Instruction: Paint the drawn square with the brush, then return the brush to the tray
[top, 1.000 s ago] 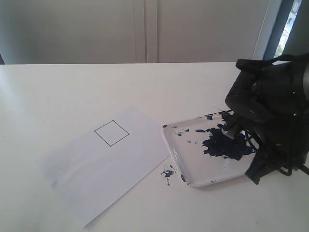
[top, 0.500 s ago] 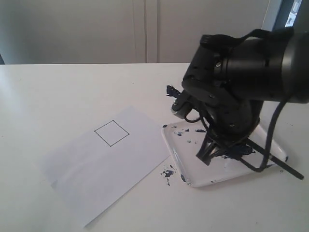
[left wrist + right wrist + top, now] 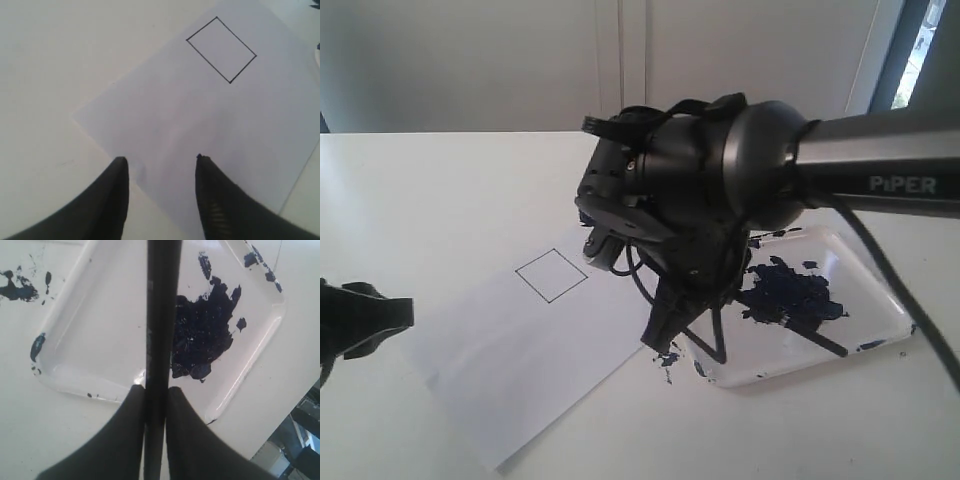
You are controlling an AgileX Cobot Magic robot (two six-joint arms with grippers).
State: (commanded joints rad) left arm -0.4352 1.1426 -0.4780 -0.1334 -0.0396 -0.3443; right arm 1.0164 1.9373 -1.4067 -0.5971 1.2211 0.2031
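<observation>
The right end effector (image 3: 156, 390) clamps the brush (image 3: 162, 300) over the tray (image 3: 90, 330) (near an edge of the bench (image 3: 30, 440)), while the left end effector (image 3: 160, 162) hangs with fingers apart over the paper (image 3: 200, 125) bearing the unpainted drawn square (image 3: 221, 49).

"piper" lettering (image 3: 905, 185), on right arm (image 3: 850, 140)

Right arm (image 3: 880, 150) extends in from the right and across the middle, with the wrist bent downward. Right gripper (image 3: 663, 328) points down toward the near side, its jaws pinched tight on the brush (image 3: 162, 315) handle. Left gripper (image 3: 160, 160) sits low at the left edge, jaws spread apart, nothing between them.
</observation>
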